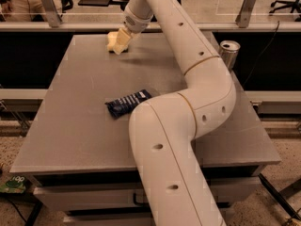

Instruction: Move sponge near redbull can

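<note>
– At the table's (70,126) eleven o'clock corner, the gripper (123,37) sits right on the sponge (112,42); whether it has hold of it, I cannot tell.
– So the pick-up step?
– That or the letting-go; I cannot say which, nor what must come next. The redbull can (229,53) is at two o'clock (well apart now).
– And the count?
– One sponge, one can, one dark blue wrapper (128,102).

Pale yellow sponge (113,42) far left, gripper (123,38) at it; silver redbull can (229,53) upright, well apart
</note>
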Motion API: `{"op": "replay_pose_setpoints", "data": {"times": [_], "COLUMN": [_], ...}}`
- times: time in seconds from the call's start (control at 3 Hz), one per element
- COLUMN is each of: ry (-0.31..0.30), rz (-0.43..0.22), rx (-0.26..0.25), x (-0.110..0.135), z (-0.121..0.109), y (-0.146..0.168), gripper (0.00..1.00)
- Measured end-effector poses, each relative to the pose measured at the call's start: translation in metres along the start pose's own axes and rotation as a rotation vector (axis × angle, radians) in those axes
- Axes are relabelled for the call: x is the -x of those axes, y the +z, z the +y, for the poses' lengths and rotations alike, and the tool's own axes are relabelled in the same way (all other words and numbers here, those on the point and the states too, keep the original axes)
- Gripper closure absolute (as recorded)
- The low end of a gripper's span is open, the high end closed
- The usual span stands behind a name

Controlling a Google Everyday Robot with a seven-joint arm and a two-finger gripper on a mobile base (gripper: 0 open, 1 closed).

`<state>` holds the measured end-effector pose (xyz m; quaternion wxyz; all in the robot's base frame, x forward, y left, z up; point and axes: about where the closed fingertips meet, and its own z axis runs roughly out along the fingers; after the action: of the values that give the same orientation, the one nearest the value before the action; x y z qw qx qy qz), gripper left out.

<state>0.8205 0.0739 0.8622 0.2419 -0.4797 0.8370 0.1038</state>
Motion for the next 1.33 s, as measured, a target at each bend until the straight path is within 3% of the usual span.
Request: {"op": "replay_pose_setpoints", "data": {"times": [0.67, 1.33], "ry": [0.079, 0.106], "rz": [-0.042, -0.071], "rx": [-0.047, -0.115], "x": [0.015, 0.035], "z": [-0.01, -0.012], "y": [0.0, -0.026], "gripper": [0.0, 0.0]}}
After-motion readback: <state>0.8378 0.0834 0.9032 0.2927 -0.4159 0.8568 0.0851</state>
